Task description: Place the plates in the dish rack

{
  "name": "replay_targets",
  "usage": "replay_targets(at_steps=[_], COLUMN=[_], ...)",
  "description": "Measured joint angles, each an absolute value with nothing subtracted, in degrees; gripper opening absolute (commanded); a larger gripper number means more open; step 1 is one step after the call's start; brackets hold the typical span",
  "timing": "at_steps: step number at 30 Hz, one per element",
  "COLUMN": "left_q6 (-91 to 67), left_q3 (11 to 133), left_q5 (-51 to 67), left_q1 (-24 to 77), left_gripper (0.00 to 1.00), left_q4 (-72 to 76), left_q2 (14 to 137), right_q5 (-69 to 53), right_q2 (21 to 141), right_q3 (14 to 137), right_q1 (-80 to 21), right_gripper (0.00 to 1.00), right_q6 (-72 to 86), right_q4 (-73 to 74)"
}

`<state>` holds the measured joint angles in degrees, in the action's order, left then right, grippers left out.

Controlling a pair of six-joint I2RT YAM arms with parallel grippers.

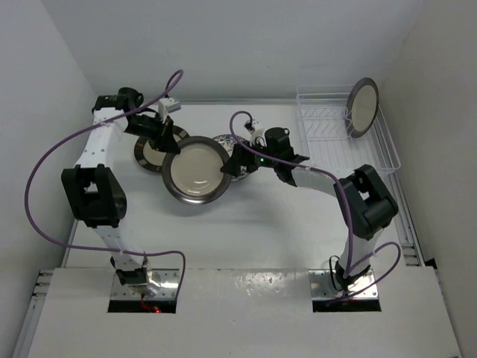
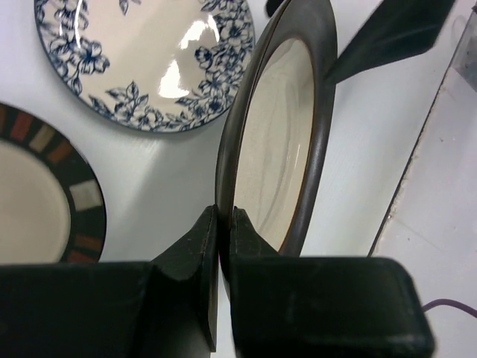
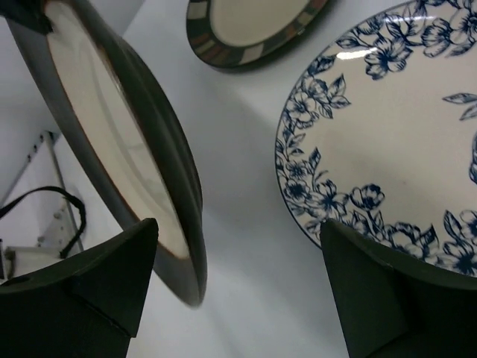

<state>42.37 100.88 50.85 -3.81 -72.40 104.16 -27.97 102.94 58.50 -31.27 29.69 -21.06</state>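
Dark-rimmed plate with a cream centre is off the counter and tilted, near the middle of the work area. My left tool is clenched on its rim: the left wrist view shows one finger on each face, with the rim pinched between them.

My right tool is released, its jaws spread wide at the opposite side of that same plate. In the right wrist view the plate's lower rim sits inside the gap, just beside one finger. I cannot tell whether it touches that finger.

Floral plate, white with a blue pattern, lies flat on the counter below my right tool. It is partly hidden behind the lifted plate in the top view.

Striped-rim plate, dark with coloured blocks around its edge, lies flat on the counter under my left arm, just beside the floral plate and apart from it.

Dish rack, white wire, stands at the far right of the counter. One grey-rimmed plate stands on edge in its far right end, leaning slightly. The other three plates are outside the rack.
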Motion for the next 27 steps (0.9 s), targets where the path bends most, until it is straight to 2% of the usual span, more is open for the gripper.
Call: replay_targets(at_steps=[3, 4, 7, 9, 10, 11, 14, 15, 16, 21, 27], left_q6=[42.33, 42.33, 42.24, 41.52, 40.75, 39.11, 34.72, 33.08, 31.51, 22.02, 14.59], left_q3=[101.21, 101.34, 101.56, 102.32, 102.72, 102.96, 103.15, 103.44, 103.68, 105.75, 115.87], left_q5=[51.75, 51.92, 52.03, 51.96, 52.29, 52.10, 49.89, 48.71, 47.40, 36.51, 19.05], left_q1=[-2.57, -2.11, -0.95, -0.89, -1.02, -1.06, -0.16, 0.19, 0.45, 0.69, -1.63], left_gripper=[0.00, 0.00, 0.00, 0.00, 0.08, 0.29, 0.56, 0.91, 1.00, 1.00, 1.00], left_q4=[-72.38, -72.58, -72.25, -71.75, -71.66, -71.53, -69.63, -68.47, -67.29, -60.95, -55.79], left_q2=[104.25, 104.49, 105.75, 106.91, 107.46, 107.77, 107.94, 107.94, 107.94, 107.94, 108.05], right_q5=[-30.59, -31.44, -33.95, -35.86, -36.21, -36.03, -34.17, -33.28, -32.49, -26.37, -18.24], right_q2=[105.75, 106.65, 108.09, 108.22, 108.20, 108.18, 107.53, 107.00, 106.45, 101.84, 97.10], right_q3=[60.66, 61.34, 62.04, 61.65, 61.23, 60.64, 58.76, 58.11, 57.74, 58.33, 68.16], right_q1=[-31.27, -31.27, -31.38, -31.35, -31.33, -31.35, -31.07, -30.72, -30.17, -25.39, -16.29], right_gripper=[0.55, 0.29, 0.00, 0.00, 0.00, 0.00, 0.00, 0.00, 0.00, 0.00, 0.00], right_q6=[31.73, 32.75, 35.64, 35.59, 35.77, 35.99, 36.97, 37.12, 37.21, 36.62, 32.42], right_q4=[-24.05, -25.02, -27.77, -28.47, -28.86, -29.74, -30.70, -30.13, -29.10, -22.15, -11.79])
